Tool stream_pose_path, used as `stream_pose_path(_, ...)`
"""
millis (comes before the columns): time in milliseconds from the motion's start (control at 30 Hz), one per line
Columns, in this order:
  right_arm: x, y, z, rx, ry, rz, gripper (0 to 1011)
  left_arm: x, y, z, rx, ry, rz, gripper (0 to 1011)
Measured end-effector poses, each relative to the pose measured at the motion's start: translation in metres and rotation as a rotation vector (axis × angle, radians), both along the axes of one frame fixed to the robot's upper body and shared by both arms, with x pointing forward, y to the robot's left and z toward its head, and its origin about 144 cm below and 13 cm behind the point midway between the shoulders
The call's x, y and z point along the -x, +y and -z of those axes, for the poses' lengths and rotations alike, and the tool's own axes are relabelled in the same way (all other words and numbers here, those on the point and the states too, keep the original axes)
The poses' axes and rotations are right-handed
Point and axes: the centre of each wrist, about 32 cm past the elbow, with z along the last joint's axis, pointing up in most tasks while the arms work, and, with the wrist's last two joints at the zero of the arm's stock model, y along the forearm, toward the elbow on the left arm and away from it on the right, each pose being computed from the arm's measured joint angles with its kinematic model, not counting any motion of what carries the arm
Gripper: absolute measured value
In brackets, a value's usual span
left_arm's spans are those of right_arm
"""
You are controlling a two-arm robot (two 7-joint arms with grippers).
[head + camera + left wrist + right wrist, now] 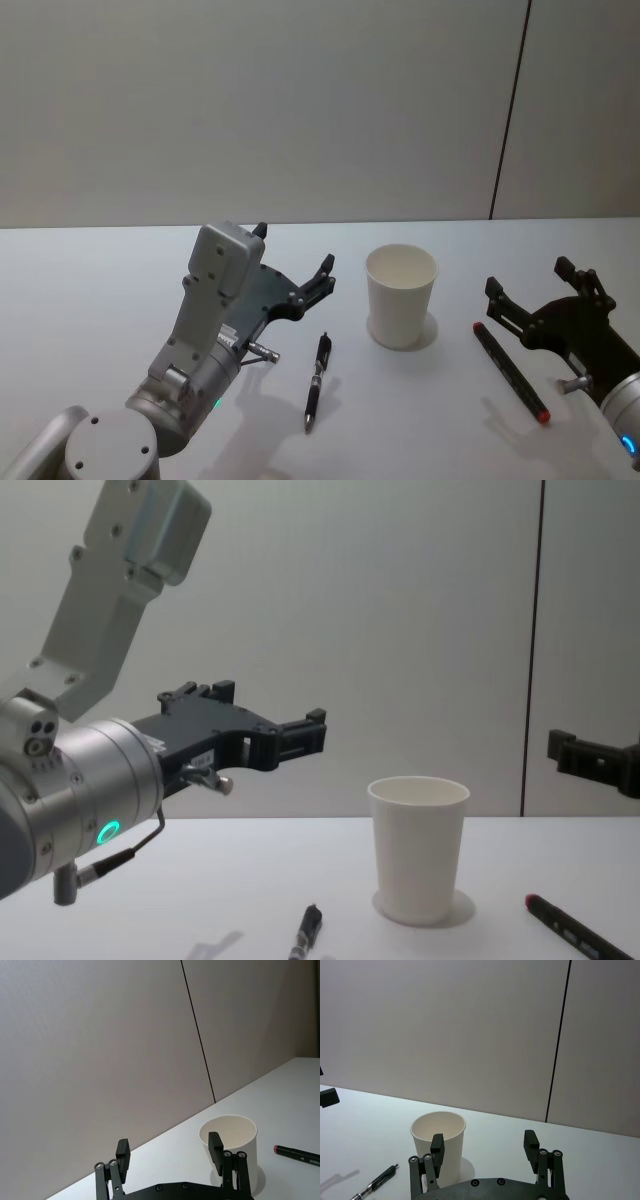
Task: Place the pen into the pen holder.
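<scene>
A black click pen (317,380) lies flat on the white table, just in front of and left of the pen holder (401,295), an upright white paper cup with nothing inside. My left gripper (295,250) hovers open and holds nothing, raised above the table behind and left of the pen. In the left wrist view the cup (235,1142) stands behind its right finger. Right of the cup, my right gripper (528,277) is open and holds nothing; from its wrist I see the cup (447,1132) and the pen (380,1180). The chest view shows the cup (418,845), the pen (305,935) and the left gripper (270,712).
A black marker with red ends (510,372) lies on the table right of the cup, under the right gripper; it also appears in the chest view as the marker (570,930). A grey wall with a dark vertical seam (508,110) stands behind the table.
</scene>
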Motion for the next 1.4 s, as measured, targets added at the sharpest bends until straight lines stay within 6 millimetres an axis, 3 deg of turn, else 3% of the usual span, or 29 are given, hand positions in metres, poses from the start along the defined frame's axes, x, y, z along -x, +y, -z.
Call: stream_pose_path(1400,0.0000,0.0000,0.0000,0.000,0.000,0.000,1001,0.0000,0.0000,0.0000,0.000,0.000,0.000,1000)
